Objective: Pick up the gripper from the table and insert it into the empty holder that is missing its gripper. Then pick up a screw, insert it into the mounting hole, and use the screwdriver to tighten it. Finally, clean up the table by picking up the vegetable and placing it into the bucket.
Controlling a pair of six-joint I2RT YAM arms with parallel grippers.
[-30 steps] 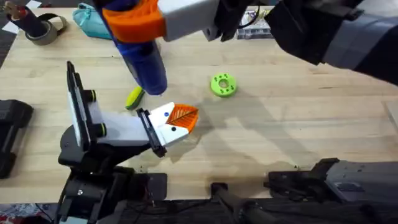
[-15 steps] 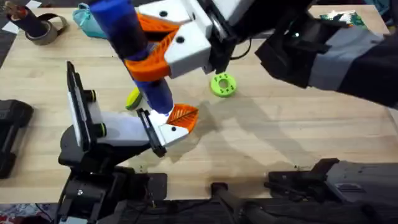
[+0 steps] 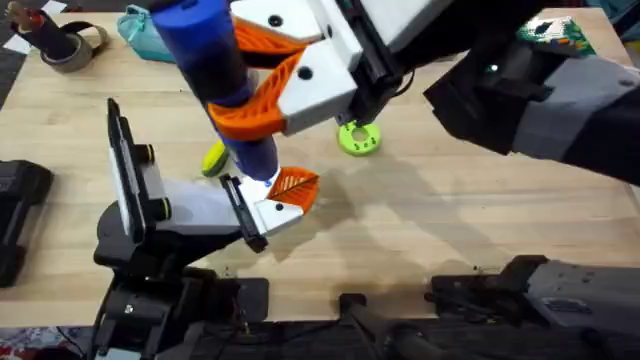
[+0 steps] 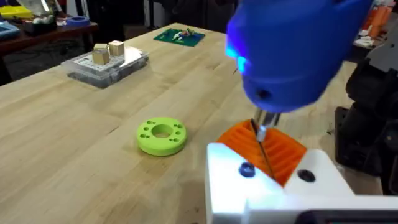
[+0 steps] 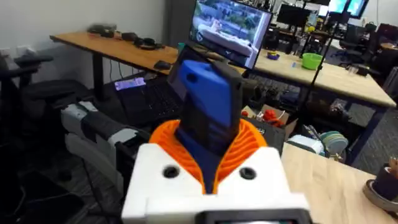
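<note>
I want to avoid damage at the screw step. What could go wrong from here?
1. The screwdriver, held in the right gripper, stands tilted over the gripper in the holder. Its tip may slip off the part.
2. Pushing down at this angle could shift the holder.
3. The vegetable lies close behind and could be knocked.
</note>
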